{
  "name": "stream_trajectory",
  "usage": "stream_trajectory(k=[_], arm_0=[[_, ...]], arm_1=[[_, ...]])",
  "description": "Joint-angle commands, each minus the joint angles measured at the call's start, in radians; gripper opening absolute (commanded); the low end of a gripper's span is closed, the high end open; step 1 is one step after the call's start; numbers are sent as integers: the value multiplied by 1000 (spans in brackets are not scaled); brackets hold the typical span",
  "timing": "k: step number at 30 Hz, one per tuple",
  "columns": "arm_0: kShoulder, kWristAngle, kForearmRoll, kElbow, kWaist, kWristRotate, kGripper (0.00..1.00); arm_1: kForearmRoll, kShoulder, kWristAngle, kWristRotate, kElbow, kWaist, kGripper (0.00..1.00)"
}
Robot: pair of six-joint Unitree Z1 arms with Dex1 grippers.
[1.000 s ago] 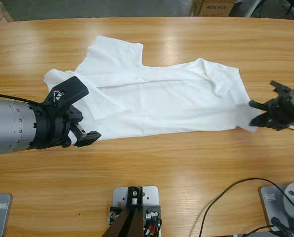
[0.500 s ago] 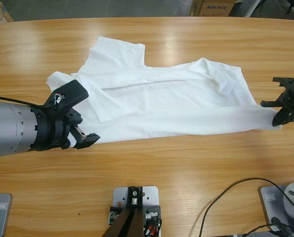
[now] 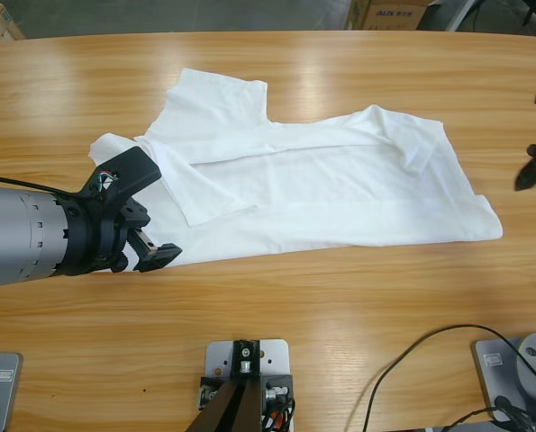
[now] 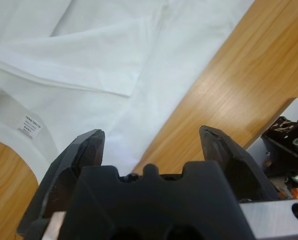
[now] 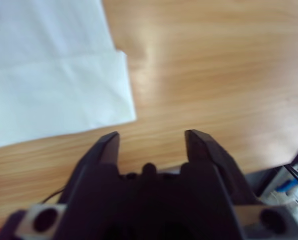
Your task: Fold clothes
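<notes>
The left gripper, jaws apart, hovers at the white T-shirt edge, apparently not touching; neck label visible.

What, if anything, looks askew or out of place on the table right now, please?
The T-shirt lies crooked and half folded: one sleeve sticks out toward the far edge, and a fabric flap overlaps the body at an angle. Nothing looks torn or stained.

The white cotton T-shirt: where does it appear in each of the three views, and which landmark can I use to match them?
High view: the white cotton T-shirt lies spread across the middle of the wooden table.
Left wrist view: it fills the upper left, above the left gripper.
Right wrist view: only one corner shows, at the upper left.
Shared landmark: the shirt's straight edge against bare wood.
</notes>
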Motion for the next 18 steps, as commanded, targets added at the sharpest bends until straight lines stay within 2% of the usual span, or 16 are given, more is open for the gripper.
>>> stream_trajectory(k=[1, 3, 5, 6, 7, 9, 11, 14, 18], arm_0=[[50, -7, 12, 45, -11, 48, 743], [58, 4, 44, 32, -11, 98, 748], [67, 30, 125, 1, -11, 86, 763], [75, 55, 181, -23, -11, 62, 801], [92, 89, 251, -57, -11, -15, 838], [134, 135, 390, -130, -11, -180, 838], [186, 151, 472, -193, -11, -257, 837], [275, 152, 486, -276, -11, -268, 848], [385, 150, 485, -315, -9, -361, 839]], arm_1=[[-1, -78, 58, -84, 14, 91, 986], [3, -169, 61, -118, 15, 103, 1000], [16, -222, 62, -131, 15, 103, 1000], [16, -236, 62, -133, 15, 106, 1000], [15, -246, 62, -133, 15, 115, 1000], [13, -257, 64, -132, 16, 139, 1000], [11, -256, 66, -128, 22, 157, 1000], [10, -258, 65, -121, 29, 160, 1000], [10, -269, 68, -119, 34, 160, 1000]])
